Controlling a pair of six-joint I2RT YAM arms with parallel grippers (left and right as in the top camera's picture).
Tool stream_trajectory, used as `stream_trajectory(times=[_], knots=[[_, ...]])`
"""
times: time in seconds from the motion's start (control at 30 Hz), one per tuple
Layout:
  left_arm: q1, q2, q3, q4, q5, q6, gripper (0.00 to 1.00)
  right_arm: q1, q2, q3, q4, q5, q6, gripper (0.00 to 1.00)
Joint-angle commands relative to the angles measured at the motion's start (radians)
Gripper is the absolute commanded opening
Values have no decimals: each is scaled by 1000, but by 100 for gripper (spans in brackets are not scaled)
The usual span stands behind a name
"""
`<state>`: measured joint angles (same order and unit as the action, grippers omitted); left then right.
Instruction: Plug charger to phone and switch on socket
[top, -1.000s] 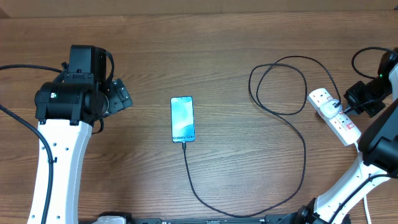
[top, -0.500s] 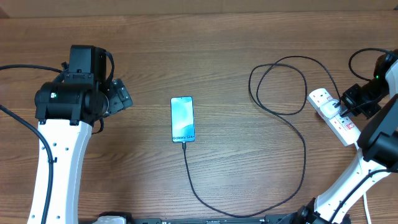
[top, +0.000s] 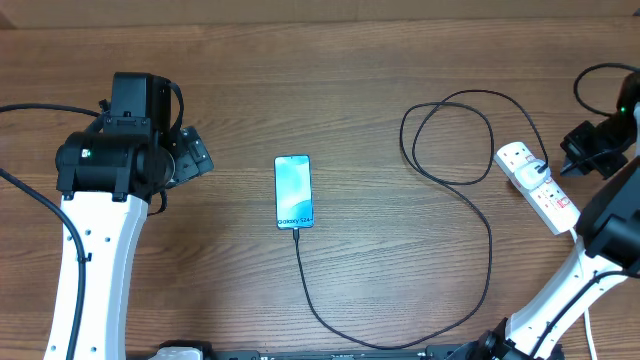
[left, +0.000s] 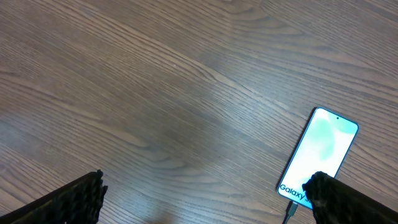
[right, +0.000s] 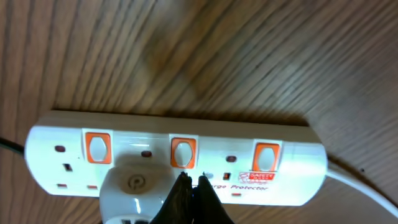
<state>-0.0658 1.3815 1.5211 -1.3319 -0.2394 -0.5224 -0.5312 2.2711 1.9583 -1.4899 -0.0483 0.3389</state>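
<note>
The phone (top: 293, 191) lies flat mid-table, its teal screen lit; it also shows in the left wrist view (left: 318, 155). The charger (top: 490, 250), a thin black cable, has its plug in the phone's bottom edge (left: 291, 210) and loops right to a white adapter (right: 127, 186) plugged into the socket (top: 537, 185). The socket is a white power strip with three orange-red switches (right: 183, 152). My right gripper (right: 191, 180) is shut and empty, its tips just below the middle switch. My left gripper (left: 205, 199) is open and empty, left of the phone.
The strip's thick white cord (right: 367, 193) runs off toward the near edge. The black cable makes a wide loop (top: 445, 140) between phone and strip. The table's far edge (top: 320, 20) runs along the top.
My right gripper moved only slightly and is still at the power strip. The left arm, phone and cable have not moved.
</note>
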Motion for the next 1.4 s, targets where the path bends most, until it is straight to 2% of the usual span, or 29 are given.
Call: stream_trajectory(times=[0.0, 0.37, 0.47, 0.63, 0.73, 0.83, 0.97, 1.03, 1.07, 1.1, 1.17, 1.23, 1.37], knots=[[-6, -13, 4, 1, 4, -17, 100, 26, -2, -60, 32, -6, -7, 4], [-6, -13, 4, -3, 4, -16, 100, 59, -3, -176, 123, 5, 16, 4], [-6, -13, 4, -4, 4, -16, 100, 50, -5, -121, 70, 6, 23, 4], [-6, -15, 4, 5, 2, -16, 100, 11, -51, 113, -107, 21, 35, 4], [-6, -37, 6, 32, -36, -8, 100, -15, -145, 262, -200, 15, 58, 4], [-6, -95, 13, 66, -61, 13, 100, -21, -299, 362, -196, -37, 57, 4], [-6, -225, 29, 117, -105, 32, 99, -20, -525, 469, -57, -135, 58, 4], [-6, -301, 32, 138, -140, 33, 100, -20, -642, 507, 69, -203, 73, 4], [-6, -350, 32, 149, -164, 34, 99, -20, -709, 519, 154, -220, 109, 6], [-6, -387, 32, 157, -180, 42, 100, -20, -748, 522, 203, -222, 135, 12], [-6, -467, 32, 179, -217, 60, 100, -20, -850, 523, 344, -223, 211, 34], [-6, -544, 32, 191, -255, 59, 99, -20, -953, 523, 509, -223, 269, 52], [-6, -618, 32, 153, -266, 59, 100, -9, -1059, 528, 665, -220, 275, 64]])
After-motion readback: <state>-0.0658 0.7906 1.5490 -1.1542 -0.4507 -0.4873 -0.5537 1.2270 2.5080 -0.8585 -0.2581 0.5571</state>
